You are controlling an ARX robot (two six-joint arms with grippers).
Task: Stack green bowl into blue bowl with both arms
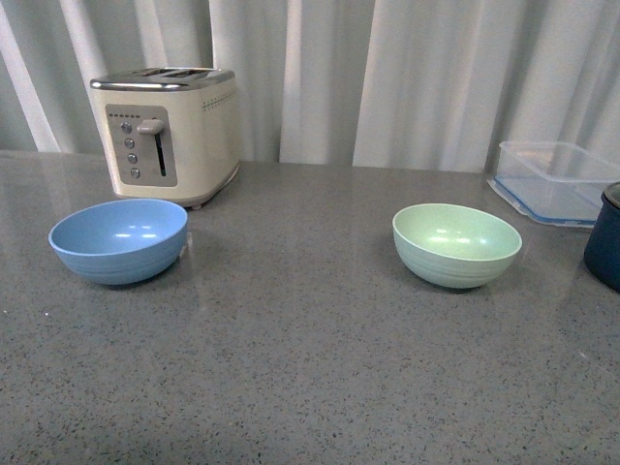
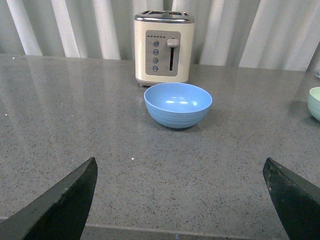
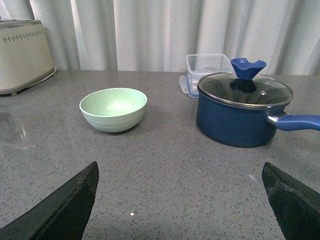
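The green bowl [image 1: 456, 244] stands upright and empty on the grey counter, right of centre; it also shows in the right wrist view [image 3: 113, 109]. The blue bowl [image 1: 118, 239] stands upright and empty on the left, in front of the toaster; it also shows in the left wrist view [image 2: 177, 104]. The bowls are well apart. My left gripper [image 2: 180, 197] is open and empty, some way short of the blue bowl. My right gripper [image 3: 180, 197] is open and empty, short of the green bowl. Neither arm shows in the front view.
A cream toaster [image 1: 172, 131] stands behind the blue bowl. A clear rectangular container [image 1: 552, 180] and a dark navy pot [image 3: 243, 108] with a glass lid stand right of the green bowl. White curtains hang behind the grey speckled counter [image 1: 291, 339].
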